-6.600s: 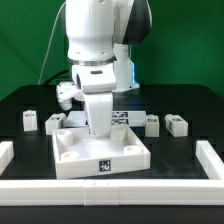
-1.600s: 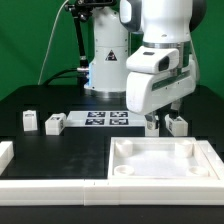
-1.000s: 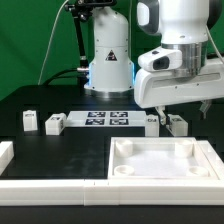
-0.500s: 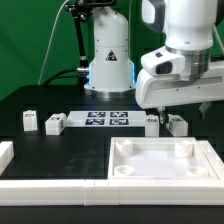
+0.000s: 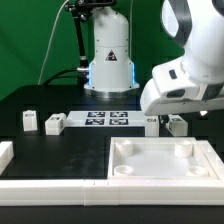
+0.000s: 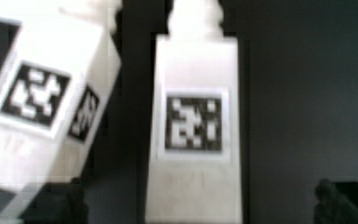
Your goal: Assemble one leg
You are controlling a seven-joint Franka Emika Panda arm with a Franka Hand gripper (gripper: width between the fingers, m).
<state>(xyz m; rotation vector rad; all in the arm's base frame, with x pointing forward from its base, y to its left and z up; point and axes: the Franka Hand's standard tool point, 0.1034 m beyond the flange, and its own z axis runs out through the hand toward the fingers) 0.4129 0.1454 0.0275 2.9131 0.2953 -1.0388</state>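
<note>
Where the exterior view looks across the black table [image 5: 70, 145], the arm [image 5: 190, 85] hangs low at that view's right over a leg [image 5: 177, 124] and a second leg [image 5: 152, 124], which lie near each other just behind the big white tray [image 5: 113, 158]; the marker board [image 5: 108, 119] lies between them and two spare legs [image 5: 29, 121] at the left. Seen from the wrist, one leg [image 6: 194, 110] lies straight, its tag facing up, with another leg [image 6: 51, 95] tilted just beside it. The gripper [image 6: 194, 205] shows only as blurred dark tips at the two corners, jaws apart and clamped on nothing.
</note>
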